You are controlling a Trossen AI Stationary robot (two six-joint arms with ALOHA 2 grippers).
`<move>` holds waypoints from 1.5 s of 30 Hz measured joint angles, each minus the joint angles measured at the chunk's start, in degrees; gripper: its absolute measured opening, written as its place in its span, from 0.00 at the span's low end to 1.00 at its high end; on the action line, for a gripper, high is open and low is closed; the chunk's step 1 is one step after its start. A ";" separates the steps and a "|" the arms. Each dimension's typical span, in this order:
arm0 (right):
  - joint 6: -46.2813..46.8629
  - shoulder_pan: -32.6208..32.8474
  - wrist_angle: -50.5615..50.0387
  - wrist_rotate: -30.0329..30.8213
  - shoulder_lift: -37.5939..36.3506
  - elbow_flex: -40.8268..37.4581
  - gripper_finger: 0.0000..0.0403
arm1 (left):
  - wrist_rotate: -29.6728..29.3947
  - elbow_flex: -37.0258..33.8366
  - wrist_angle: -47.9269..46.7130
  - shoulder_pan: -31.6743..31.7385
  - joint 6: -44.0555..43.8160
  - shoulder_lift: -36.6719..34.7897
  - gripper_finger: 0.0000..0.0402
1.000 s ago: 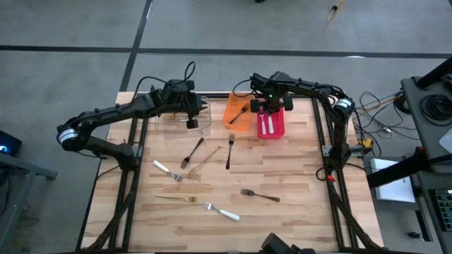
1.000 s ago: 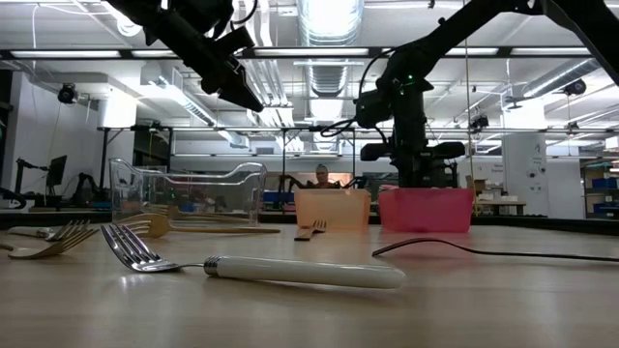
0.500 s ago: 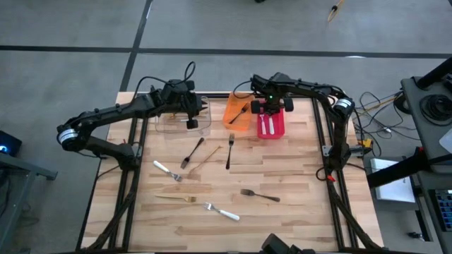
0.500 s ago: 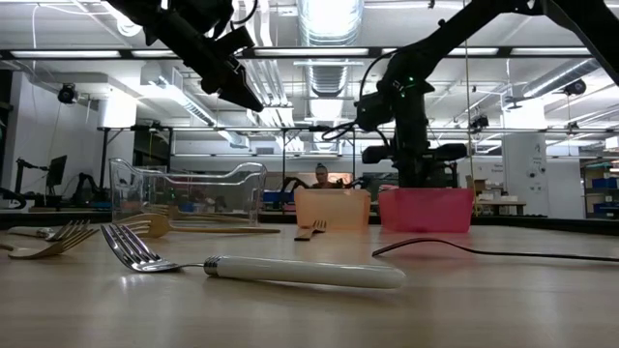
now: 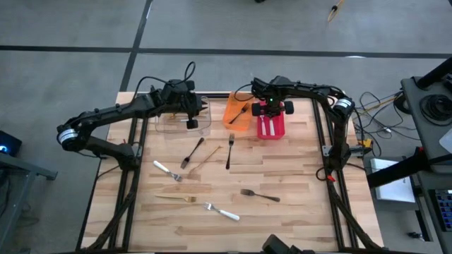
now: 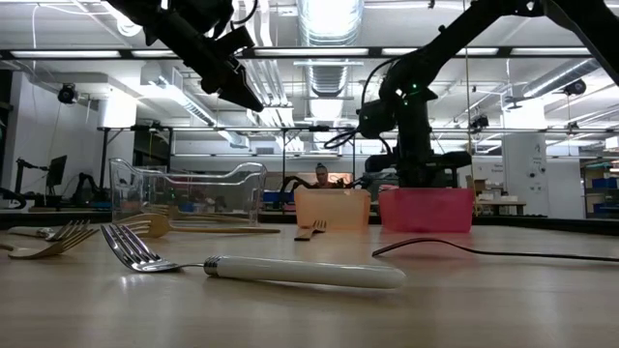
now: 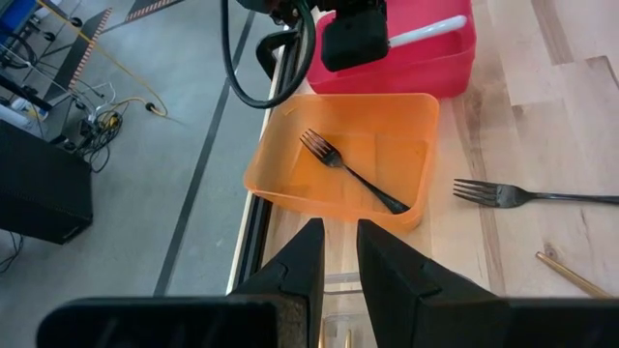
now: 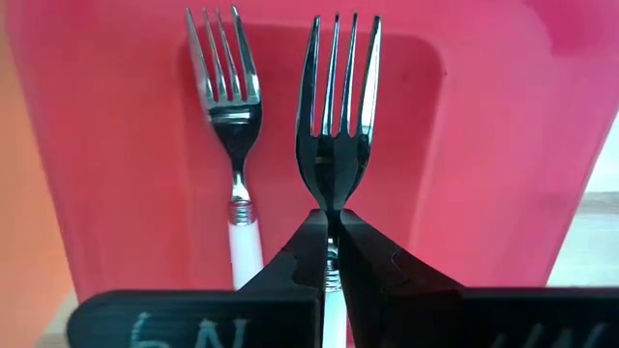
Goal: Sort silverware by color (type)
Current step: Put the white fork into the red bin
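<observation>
Silver fork [image 8: 336,145], tines pointing straight ahead, pinched in right gripper [image 8: 330,227] over red bin [image 8: 126,145].

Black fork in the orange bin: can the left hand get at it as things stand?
Probably yes. The black fork lies alone in the open orange bin, nothing covering it. The left hand hangs over the neighbouring clear bin; the right hand, shut on a fork, hovers over the red bin.

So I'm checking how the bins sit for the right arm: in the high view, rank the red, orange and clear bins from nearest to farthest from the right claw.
1. Red bin: directly under the right claw.
2. Orange bin: next to it, toward the left arm.
3. Clear bin: farthest, under the left claw.
</observation>
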 joint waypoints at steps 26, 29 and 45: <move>-0.25 -0.02 2.83 0.91 0.00 0.00 0.02 | 0.02 0.00 -0.02 0.00 0.01 0.00 0.12; -0.25 -0.02 2.96 0.93 0.00 0.00 0.02 | 0.02 0.00 -0.04 0.00 -0.01 0.00 0.12; -0.25 -0.02 3.03 0.98 0.00 0.00 0.02 | 0.02 -0.02 -0.11 0.00 0.00 0.00 0.12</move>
